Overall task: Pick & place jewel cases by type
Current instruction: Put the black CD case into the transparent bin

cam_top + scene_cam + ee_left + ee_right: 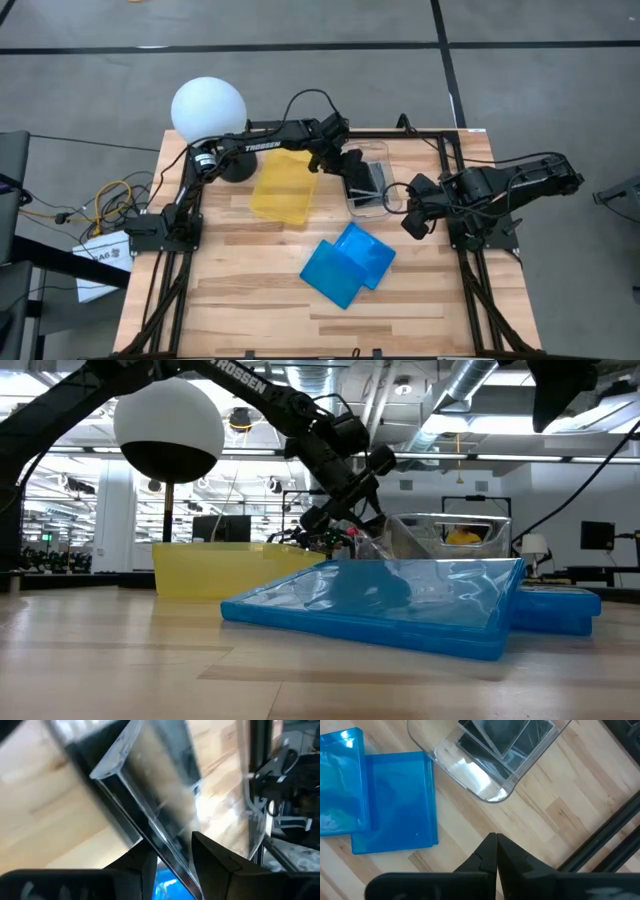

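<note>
My left gripper (352, 172) is over the clear container (372, 180) at the table's far middle, shut on a clear/grey jewel case (150, 795). It also shows in the low view (345, 520). More grey jewel cases (507, 737) lie inside the container. Two bright blue jewel cases (349, 264) lie flat on the table's middle, one overlapping the other. My right gripper (410, 226) is shut and empty, above the table to the right of the blue cases and near the container's near right corner. My left gripper pinches the clear/grey jewel case by one thin edge (172, 857) between its two fingers (212, 862). The case stands tilted, reaching away from the fingers into the clear container. I cannot tell whether its far end rests on the cases below.
A flat yellow tray (283, 187) lies left of the clear container. A white ball lamp (208, 108) on a dark stand is at the far left corner. Black frame rails (480, 290) run along both table sides. Bare wood lies toward the near edge.
</note>
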`<control>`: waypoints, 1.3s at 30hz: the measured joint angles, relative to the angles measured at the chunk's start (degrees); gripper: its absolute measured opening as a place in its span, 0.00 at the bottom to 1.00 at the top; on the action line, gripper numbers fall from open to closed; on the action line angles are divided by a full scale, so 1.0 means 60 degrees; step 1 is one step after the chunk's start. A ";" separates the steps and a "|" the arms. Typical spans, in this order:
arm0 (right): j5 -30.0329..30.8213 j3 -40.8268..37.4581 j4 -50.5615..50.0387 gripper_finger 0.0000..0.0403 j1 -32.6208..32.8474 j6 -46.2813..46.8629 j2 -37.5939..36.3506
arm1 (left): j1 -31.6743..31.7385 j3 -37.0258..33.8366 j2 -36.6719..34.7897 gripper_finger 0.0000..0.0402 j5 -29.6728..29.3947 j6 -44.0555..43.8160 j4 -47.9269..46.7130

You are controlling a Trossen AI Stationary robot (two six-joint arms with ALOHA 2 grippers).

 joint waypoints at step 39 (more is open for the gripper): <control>0.0171 0.0004 0.0109 0.00 -0.0936 -0.0997 0.0000 | -0.0261 0.0323 0.0980 0.28 0.0284 -0.0530 0.1791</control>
